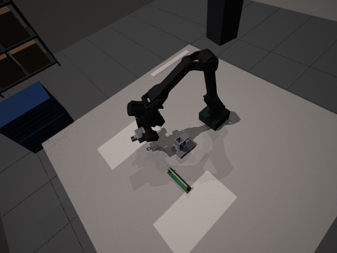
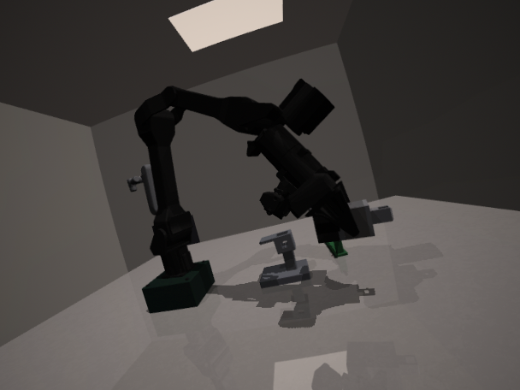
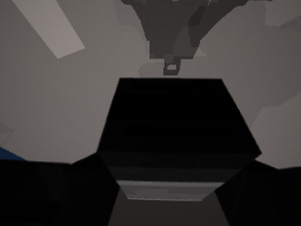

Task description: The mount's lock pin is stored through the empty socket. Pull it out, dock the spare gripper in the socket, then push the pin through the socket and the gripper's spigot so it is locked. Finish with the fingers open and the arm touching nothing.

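My gripper (image 1: 146,135) (image 2: 345,222) (image 3: 164,142) is shut on the spare gripper (image 1: 139,133) (image 2: 363,219) (image 3: 173,111), a black body with a grey block and a small grey spigot pointing away from the arm. It is held above the table, its shadow apart from it. The grey mount (image 1: 184,151) (image 2: 286,277) stands on the table between the arm's base and my gripper, its raised socket (image 2: 285,243) without a pin visible in it. The lock pin (image 1: 177,177), a thin light rod with a red end, lies along a green holder (image 1: 175,180) (image 2: 338,252).
The arm's dark green base (image 1: 214,119) (image 2: 173,292) stands behind the mount. A blue cabinet (image 1: 25,102) and a shelf rack stand beyond the table's left edge in the top view. A dark column (image 1: 223,22) stands beyond the far edge. Bright light patches lie on the table.
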### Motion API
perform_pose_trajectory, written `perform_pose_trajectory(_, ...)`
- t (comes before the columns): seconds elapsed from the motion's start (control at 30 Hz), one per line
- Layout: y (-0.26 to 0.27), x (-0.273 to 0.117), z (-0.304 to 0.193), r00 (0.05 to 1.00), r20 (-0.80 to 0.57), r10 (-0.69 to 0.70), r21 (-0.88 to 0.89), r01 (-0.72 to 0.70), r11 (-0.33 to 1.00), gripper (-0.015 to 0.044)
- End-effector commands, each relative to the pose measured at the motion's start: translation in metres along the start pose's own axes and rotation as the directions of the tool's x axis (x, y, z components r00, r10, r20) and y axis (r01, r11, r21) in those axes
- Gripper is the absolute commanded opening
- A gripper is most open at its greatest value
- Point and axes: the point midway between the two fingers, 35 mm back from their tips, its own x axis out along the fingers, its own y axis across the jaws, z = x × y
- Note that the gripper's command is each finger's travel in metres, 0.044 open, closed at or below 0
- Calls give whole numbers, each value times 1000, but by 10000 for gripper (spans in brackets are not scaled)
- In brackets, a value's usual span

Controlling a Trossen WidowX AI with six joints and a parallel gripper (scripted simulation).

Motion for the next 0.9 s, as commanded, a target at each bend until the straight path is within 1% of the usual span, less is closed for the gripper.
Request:
perform_pose_trajectory(0.0, 0, -9, -6, 1000, -14, 1, 0, -1, 1000, 0)
perform_pose_trajectory(0.07, 0, -9, -6, 1000, -14, 1, 0, -1, 1000, 0)
perform_pose_trajectory(0.1, 0, -3, -1, 1000, 2, 0, 0, 0, 1000, 0)
perform_pose_trajectory(0.37, 0, -3, -1, 1000, 1, 1, -1, -1, 1000, 0)
perform_pose_trajectory(0.63, 13, -12, -13, 998, -46, 35, -50, -37, 998, 0)
perform_pose_trajectory(0.7, 15, -13, -13, 998, -48, 36, -70, -39, 997, 0)
perform_pose_trajectory(0.87, 12, -12, -9, 1000, -25, 15, -188, -20, 982, 0)
